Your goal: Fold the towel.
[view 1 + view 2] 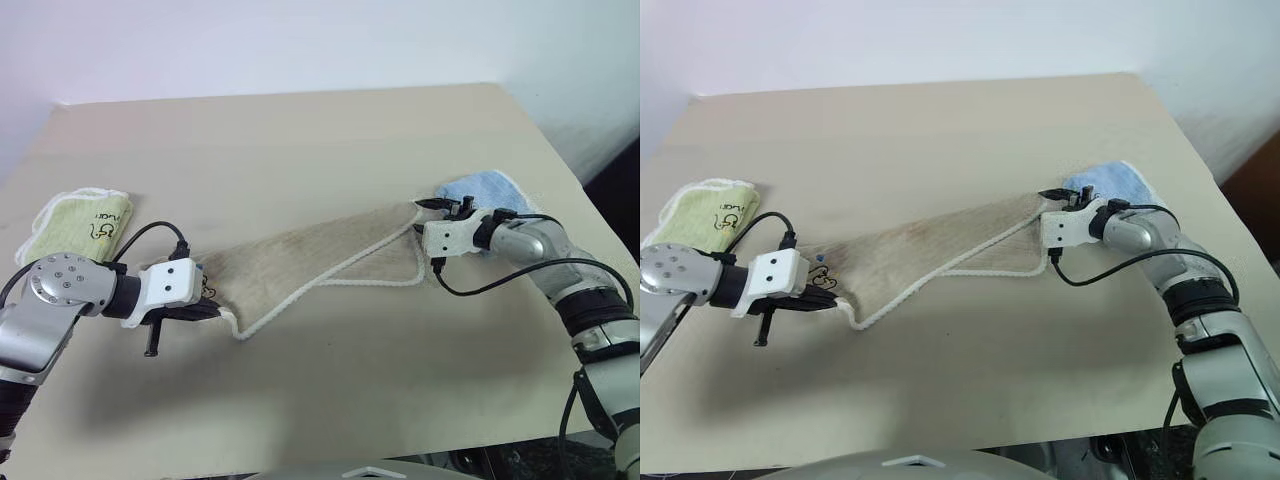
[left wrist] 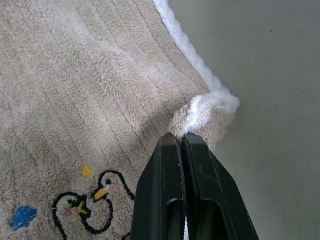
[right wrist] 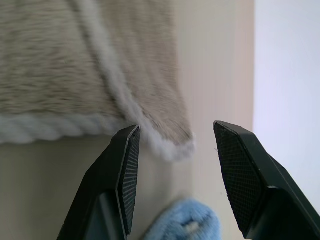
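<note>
The towel [image 1: 310,255], beige terry with a white corded edge, lies stretched in a long diagonal band across the table. My left gripper [image 2: 180,137] is shut on its near left corner, where the cord bunches at the fingertips; a small embroidered penguin design [image 2: 90,200] sits beside them. My right gripper [image 3: 176,127] stands open at the towel's far right corner [image 3: 170,142]. That corner lies flat on the table between and just ahead of the fingers [image 3: 127,165], which do not touch it.
A small green towel [image 1: 80,222] with dark lettering lies at the table's left edge. A small light-blue towel [image 1: 490,188] sits directly behind the right gripper, near the table's right edge [image 1: 560,150]. Bare tabletop [image 1: 300,140] spreads behind the towel.
</note>
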Controlling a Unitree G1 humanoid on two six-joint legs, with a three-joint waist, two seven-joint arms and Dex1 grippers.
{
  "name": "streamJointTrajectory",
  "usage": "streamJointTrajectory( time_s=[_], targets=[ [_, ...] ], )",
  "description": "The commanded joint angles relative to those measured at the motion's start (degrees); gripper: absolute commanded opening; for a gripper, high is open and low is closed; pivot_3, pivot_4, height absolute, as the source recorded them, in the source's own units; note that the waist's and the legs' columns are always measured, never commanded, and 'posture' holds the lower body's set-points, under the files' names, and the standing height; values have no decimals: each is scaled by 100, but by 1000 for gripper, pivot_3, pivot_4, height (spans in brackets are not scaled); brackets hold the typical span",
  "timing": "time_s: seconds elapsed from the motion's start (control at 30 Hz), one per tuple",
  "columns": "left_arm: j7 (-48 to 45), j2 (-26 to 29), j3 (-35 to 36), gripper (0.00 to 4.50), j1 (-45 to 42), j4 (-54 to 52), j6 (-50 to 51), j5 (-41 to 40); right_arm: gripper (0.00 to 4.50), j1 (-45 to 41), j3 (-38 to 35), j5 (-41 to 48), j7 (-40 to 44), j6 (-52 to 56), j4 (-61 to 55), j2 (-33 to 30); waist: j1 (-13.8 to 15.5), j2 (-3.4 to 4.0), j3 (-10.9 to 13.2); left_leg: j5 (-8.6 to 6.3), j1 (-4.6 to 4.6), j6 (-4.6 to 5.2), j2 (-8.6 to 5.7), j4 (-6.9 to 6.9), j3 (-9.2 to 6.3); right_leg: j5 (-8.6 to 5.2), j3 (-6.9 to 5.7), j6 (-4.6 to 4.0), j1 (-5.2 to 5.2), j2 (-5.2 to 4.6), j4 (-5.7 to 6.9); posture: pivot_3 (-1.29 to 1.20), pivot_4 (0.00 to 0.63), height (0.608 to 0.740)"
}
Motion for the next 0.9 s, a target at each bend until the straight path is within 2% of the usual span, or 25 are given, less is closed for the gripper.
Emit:
streamJointTrajectory(
  time_s=[0.03, 0.13, 0.43, 0.53, 0.73, 0.9],
  targets=[
    [24, 19, 170, 0, 74, -156, -29, -79, 2467, -234, 12, -178, -198, -285, 175, -139, -7, 0, 0, 2, 0, -4, -1, 0, 1, 0, 2, 0, 0, 0, 1, 0, 150, 728],
    [37, 31, 192, 0, 136, -179, -44, -75, 2467, -264, 15, -225, -257, -407, 267, -172, -10, 0, 0, 7, 1, -11, 0, 0, 1, 0, 3, 0, 0, 0, 1, 0, 150, 728],
    [54, -10, 124, 0, 98, -155, -74, -56, 2467, -721, 256, -948, -1299, -527, 812, 21, -18, 0, 0, 4, 11, -6, 0, 0, 3, -1, 8, -2, -1, 1, 18, 0, 150, 728],
    [62, -17, 127, 0, 99, -137, -99, -47, 1914, -778, 312, -927, -1321, -639, 925, 45, -14, 0, 0, 5, 13, -8, -1, 0, 4, -1, 11, -2, 0, 1, 24, 0, 150, 728],
    [94, -35, 136, 0, 114, -110, -123, -38, 30, -784, 350, -865, -1315, -805, 974, 35, -19, 0, 0, 5, 19, -7, -2, 1, 9, -1, 19, -2, 1, 1, 47, 0, 150, 728],
    [202, -142, 214, 0, 25, 20, -158, -61, 30, -736, 285, -796, -1286, -788, 953, 17, -19, 0, 0, 5, 28, -7, -2, 1, 14, -1, 26, -2, 3, 3, 49, 0, 150, 728]
  ],
)
